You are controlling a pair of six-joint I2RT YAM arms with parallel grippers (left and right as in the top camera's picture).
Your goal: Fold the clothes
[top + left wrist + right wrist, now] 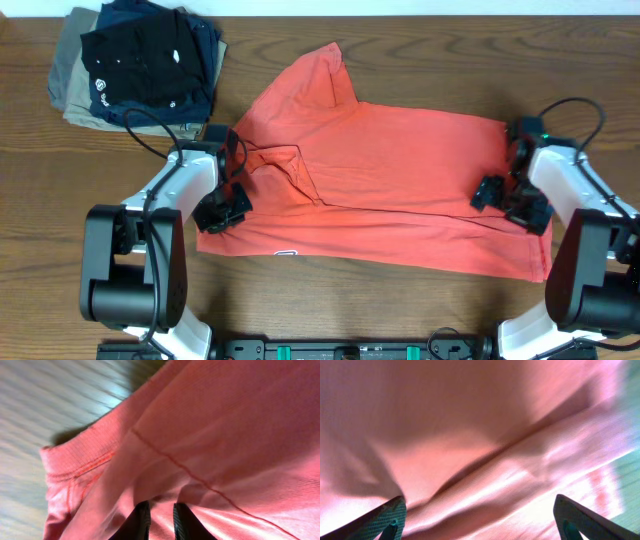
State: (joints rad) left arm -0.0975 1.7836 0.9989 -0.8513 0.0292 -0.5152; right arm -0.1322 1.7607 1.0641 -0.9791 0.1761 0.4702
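T-shirt (400, 180) lies flattish on tabletop (400, 40) under both tools, lettering mostly hidden. Its fold is under left tool (161, 512), fingers nearly together. Over blurred cloth, right tool (480, 515) is spread wide, fingertips cut off.

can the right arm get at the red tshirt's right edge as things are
Probably yes: the right gripper hangs open over the coral-red cotton T-shirt close to that edge, and nothing lies between them.

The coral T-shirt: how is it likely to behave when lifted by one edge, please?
The T-shirt will probably hang limp, since it lies in soft creases. It looks thin and light, so pushing would likely bunch it. Cloth creased under the left pincer suggests a decent grip.
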